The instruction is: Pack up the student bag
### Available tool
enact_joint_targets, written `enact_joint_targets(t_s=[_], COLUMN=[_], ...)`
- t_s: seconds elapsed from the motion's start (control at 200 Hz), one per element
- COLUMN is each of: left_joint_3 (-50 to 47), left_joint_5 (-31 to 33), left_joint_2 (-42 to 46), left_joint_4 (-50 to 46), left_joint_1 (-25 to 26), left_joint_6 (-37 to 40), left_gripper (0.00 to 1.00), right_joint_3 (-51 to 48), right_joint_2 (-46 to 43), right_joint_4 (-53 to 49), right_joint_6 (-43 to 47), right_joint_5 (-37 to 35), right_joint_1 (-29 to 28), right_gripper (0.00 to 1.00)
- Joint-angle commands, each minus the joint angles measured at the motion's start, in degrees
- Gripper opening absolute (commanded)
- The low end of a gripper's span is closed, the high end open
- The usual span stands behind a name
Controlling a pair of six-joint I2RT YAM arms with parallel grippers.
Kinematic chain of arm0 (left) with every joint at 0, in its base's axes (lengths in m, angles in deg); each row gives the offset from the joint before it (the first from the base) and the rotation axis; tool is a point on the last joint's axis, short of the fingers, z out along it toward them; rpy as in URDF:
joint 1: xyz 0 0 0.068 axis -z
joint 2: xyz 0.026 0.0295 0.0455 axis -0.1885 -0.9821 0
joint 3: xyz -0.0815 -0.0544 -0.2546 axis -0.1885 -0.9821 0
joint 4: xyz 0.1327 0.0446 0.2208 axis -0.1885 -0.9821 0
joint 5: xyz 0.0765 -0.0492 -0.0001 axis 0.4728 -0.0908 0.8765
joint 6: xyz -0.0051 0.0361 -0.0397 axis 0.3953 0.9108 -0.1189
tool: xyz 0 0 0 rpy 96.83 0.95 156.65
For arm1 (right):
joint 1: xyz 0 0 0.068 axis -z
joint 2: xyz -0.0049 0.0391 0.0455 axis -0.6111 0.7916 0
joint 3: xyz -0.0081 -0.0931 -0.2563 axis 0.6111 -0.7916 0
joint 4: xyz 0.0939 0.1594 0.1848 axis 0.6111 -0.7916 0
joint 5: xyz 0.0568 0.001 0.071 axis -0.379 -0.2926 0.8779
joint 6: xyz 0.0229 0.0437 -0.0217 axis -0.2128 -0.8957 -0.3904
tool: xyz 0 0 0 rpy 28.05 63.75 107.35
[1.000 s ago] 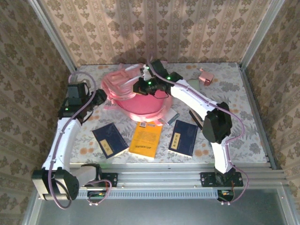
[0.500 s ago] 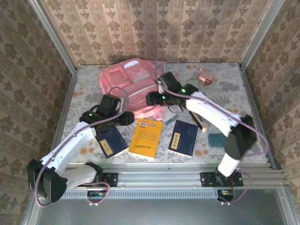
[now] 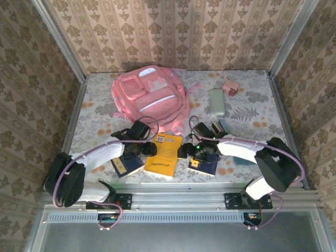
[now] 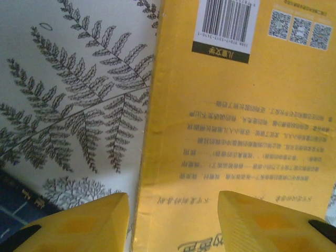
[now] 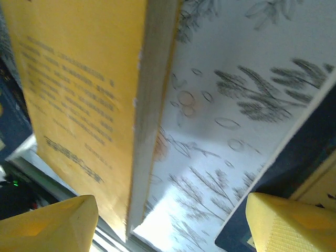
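Both arms dropped from the student bag (image 3: pixel 149 97) to the yellow book (image 3: pixel 164 155); left pincer (image 4: pixel 170 220) and right pincer (image 5: pixel 173 220) spread, nothing apparently packed yet

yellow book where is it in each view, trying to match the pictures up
Top external: yellow book low centre, just below the student bag.
Left wrist: yellow book in the right half, barcode at the top.
Right wrist: yellow book upper left, pale page edge on its right.
Shared landmark: the leaf-print table cover beside it.
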Motion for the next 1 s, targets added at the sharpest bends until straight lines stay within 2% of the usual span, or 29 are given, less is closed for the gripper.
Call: enact_joint_targets(t_s=[0.0,0.2,0.305,0.41,0.595,0.81,0.995], left_joint_3=[-0.97,-1.88,-2.17,-3.04,-3.86,-2.64,-0.75], left_joint_5=[0.21,-3.82,-6.14,-11.08,-18.54,-18.61,-17.09], left_joint_2=[-1.43,-5.12,-6.75,-8.98,-11.03,-9.62,-10.09], left_joint_4=[4.21,8.39,10.17,13.72,20.90,20.82,19.96], left_joint_1=[-0.28,-1.57,-1.66,-1.66,-0.38,1.54,4.82], left_joint_6=[-0.24,-0.30,-0.63,-1.51,-4.07,-4.34,-3.98], left_gripper=[0.50,0.49,0.49,0.48,0.45,0.43,0.42], right_joint_3=[0.90,3.39,5.38,6.14,7.55,9.29,11.53], right_joint_2=[3.22,9.72,10.00,9.21,9.56,12.06,9.67], right_joint_4=[9.71,11.91,6.53,2.61,-0.09,3.14,4.38], right_joint_6=[-4.77,-5.88,-2.74,0.59,3.22,-0.04,-2.80], right_joint_5=[3.79,1.87,-2.67,-4.93,-3.44,3.23,7.76], right_joint_1=[-0.27,-0.34,-0.40,-0.23,0.19,0.65,0.69], right_gripper=[0.76,0.74,0.74,0.75,0.76,0.76,0.73])
